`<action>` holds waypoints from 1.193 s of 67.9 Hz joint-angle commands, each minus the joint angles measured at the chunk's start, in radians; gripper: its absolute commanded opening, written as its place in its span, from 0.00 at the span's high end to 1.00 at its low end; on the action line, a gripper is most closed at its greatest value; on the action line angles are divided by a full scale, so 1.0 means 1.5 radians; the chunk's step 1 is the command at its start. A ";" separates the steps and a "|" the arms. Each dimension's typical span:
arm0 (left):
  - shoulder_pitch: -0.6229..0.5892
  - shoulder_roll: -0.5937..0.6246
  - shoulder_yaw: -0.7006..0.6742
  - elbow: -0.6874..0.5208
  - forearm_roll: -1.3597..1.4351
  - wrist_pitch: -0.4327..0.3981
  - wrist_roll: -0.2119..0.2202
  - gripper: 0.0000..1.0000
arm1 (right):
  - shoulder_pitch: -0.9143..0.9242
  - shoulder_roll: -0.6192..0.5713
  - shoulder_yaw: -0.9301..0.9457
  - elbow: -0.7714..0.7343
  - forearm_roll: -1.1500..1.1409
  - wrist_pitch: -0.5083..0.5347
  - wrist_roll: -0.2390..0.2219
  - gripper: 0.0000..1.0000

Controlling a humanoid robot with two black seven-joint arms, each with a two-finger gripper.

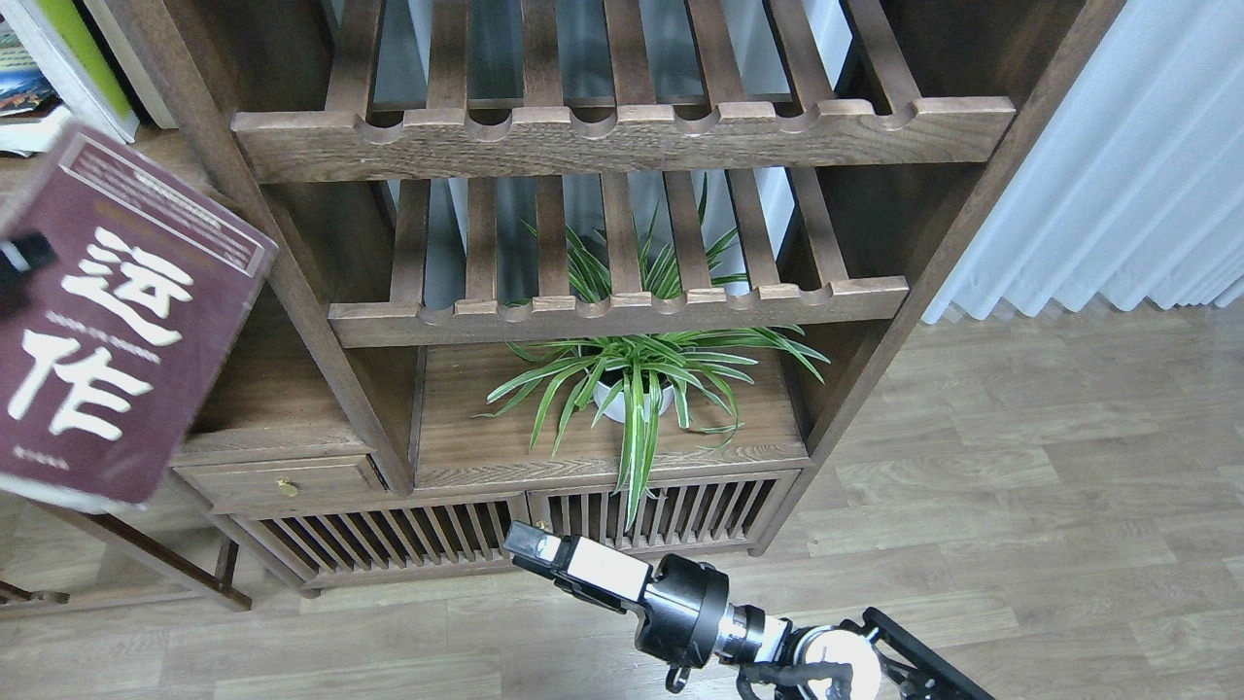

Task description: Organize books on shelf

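A thick maroon book (pixel 117 331) with big white Chinese characters hangs tilted in the air at the far left, in front of the cabinet. My left gripper (pixel 17 264) is mostly off the left edge. One black finger lies on the book's cover, so it is shut on the book. A thin yellow-green and white book (pixel 83 58) leans at the top left on the flat dark-brown shelf (pixel 180 160). A small book with a blue picture (pixel 19 89) lies beside it, cut by the edge. My right gripper (pixel 525 544) is low in front of the cabinet, empty. Its fingers cannot be told apart.
Two slatted racks with scalloped rails (pixel 622 136) (pixel 622 311) fill the cabinet's middle bay. A spider plant in a white pot (pixel 637 384) stands below them. A drawer with a brass knob (pixel 287 486) sits at the lower left, a white curtain (pixel 1118 175) at the right.
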 commanded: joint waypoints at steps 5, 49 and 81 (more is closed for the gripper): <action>-0.001 0.031 -0.023 0.042 -0.001 0.000 0.000 0.99 | 0.000 0.000 0.012 0.000 -0.002 0.000 0.000 0.01; -0.199 0.082 0.024 0.211 -0.040 0.000 0.006 0.99 | 0.005 0.000 0.022 -0.026 -0.005 0.000 0.000 0.01; -0.648 -0.021 0.380 0.267 0.005 0.000 0.015 0.99 | 0.004 0.000 0.022 -0.029 -0.017 0.000 0.000 0.01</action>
